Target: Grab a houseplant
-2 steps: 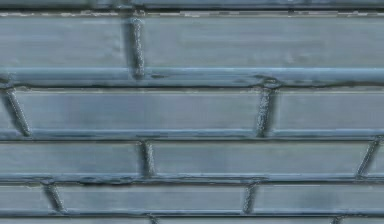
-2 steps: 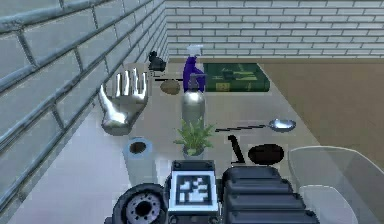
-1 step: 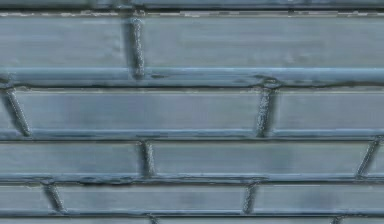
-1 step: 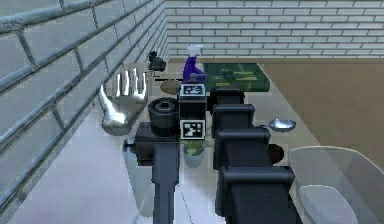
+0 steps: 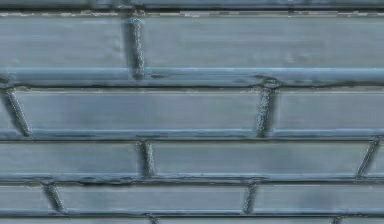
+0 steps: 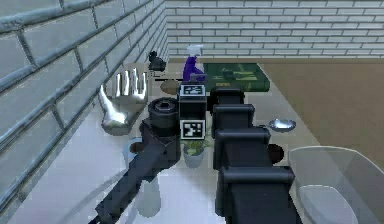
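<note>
A small pot with a bit of green (image 6: pixel 193 151), possibly the houseplant, sits on the pale tabletop (image 6: pixel 70 180), right beside the arm's dark bar (image 6: pixel 245 160). The two white marked squares (image 6: pixel 191 110) stand just above it. My gripper (image 6: pixel 120 195) stretches down and left from its dark body (image 6: pixel 160 125) over the tabletop. Its far end is hard to make out, so I cannot tell whether it holds anything.
A silver hand statue (image 6: pixel 122 98) stands left of the gripper's body. Farther out are a purple spray bottle (image 6: pixel 192 66) and a green book (image 6: pixel 240 77). A silver spoon (image 6: pixel 283 125) and a clear glass bowl (image 6: pixel 335 180) lie right of the arm. A grey-blue brick wall (image 5: pixel 190 110) is close ahead and also runs along the table's left (image 6: pixel 45 70).
</note>
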### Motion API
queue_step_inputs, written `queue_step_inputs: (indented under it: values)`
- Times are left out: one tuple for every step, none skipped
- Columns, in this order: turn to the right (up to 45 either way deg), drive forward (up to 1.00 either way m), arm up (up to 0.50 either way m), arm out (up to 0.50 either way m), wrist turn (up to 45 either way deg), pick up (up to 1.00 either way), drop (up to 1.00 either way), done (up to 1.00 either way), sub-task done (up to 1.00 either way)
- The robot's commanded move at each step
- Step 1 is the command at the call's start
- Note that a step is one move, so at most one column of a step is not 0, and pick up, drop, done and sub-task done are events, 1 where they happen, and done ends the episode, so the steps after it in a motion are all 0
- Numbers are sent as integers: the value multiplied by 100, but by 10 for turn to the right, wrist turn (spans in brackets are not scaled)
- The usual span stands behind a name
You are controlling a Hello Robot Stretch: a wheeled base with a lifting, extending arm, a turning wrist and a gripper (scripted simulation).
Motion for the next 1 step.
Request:
queue_step_inputs:
  values:
    - [0,0,0,0,450,0,0,0,0]
